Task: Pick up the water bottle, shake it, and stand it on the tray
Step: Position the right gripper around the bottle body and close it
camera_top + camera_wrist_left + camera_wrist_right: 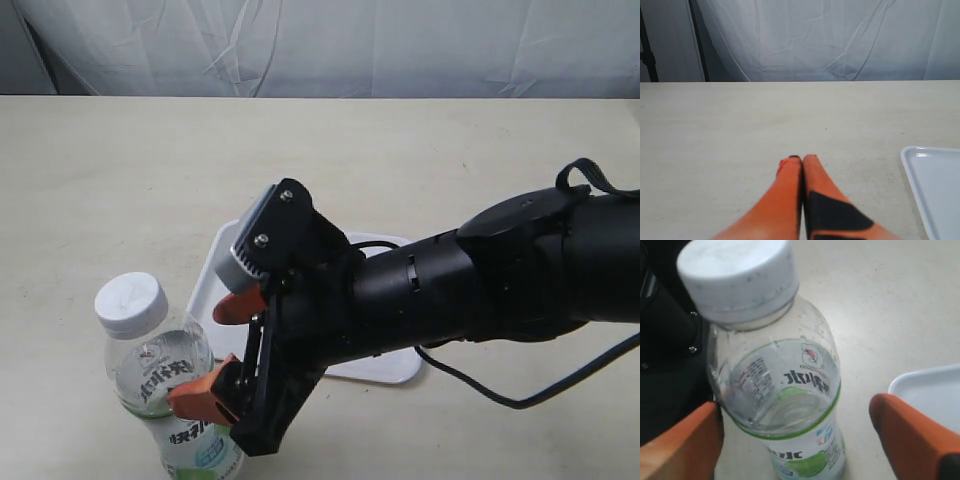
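The water bottle [152,378] stands upright on the table near the front left, clear with a white cap and a green-and-white label. My right gripper [205,355] reaches across from the right and is open, its orange fingers on either side of the bottle's body. In the right wrist view the bottle [780,375] sits between the fingers of the right gripper [796,407]; one finger is against its side and the other stands apart. The white tray [213,288] lies just behind the bottle, mostly hidden under the arm. My left gripper [801,159] is shut on nothing, above bare table.
A corner of the tray [930,390] shows beside the far finger. The tray's rim [912,172] is also to one side of the left gripper. A black cable [520,395] hangs from the right arm. A white cloth backdrop [330,45] lines the table's far edge.
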